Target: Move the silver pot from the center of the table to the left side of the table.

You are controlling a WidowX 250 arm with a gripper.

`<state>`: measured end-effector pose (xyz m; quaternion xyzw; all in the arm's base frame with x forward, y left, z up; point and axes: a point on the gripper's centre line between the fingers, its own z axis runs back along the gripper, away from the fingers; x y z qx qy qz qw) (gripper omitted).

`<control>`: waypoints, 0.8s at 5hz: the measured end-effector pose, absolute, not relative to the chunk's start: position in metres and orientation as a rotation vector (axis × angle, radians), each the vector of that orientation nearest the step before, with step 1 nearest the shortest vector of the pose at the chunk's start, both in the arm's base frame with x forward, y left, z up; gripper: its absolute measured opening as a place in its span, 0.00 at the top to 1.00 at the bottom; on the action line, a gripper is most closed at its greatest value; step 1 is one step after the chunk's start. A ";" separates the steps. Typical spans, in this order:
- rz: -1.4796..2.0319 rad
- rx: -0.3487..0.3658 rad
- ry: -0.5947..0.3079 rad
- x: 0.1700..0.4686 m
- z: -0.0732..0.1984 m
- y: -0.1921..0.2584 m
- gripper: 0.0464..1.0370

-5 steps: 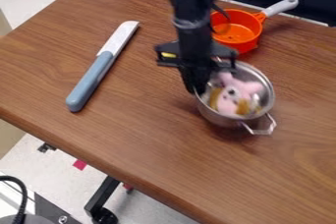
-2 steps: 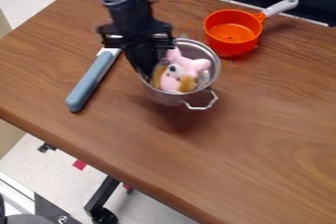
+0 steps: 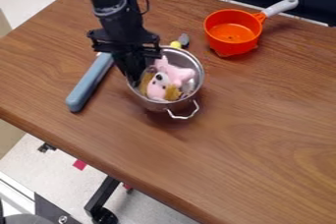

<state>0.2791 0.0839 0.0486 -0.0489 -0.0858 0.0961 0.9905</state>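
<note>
Item: long blue-grey-handled knife (image 3: 89,83). Next: black two-finger gripper (image 3: 135,76), closed on the left rim of the round silver metal pot (image 3: 159,105), which has shifted leftward to just beside the knife; progress, though placement looks unfinished. Pot contents: one pink-and-brown plush toy (image 3: 177,74). Far right: round orange plastic saucepan (image 3: 231,47), grey handle (image 3: 281,6), inner base visible.
</note>
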 end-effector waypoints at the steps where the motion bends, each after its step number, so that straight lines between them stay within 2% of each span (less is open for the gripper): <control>1: 0.159 -0.077 -0.152 0.275 0.041 0.092 0.99; 4: 0.100 -0.093 -0.094 0.260 0.043 0.107 0.97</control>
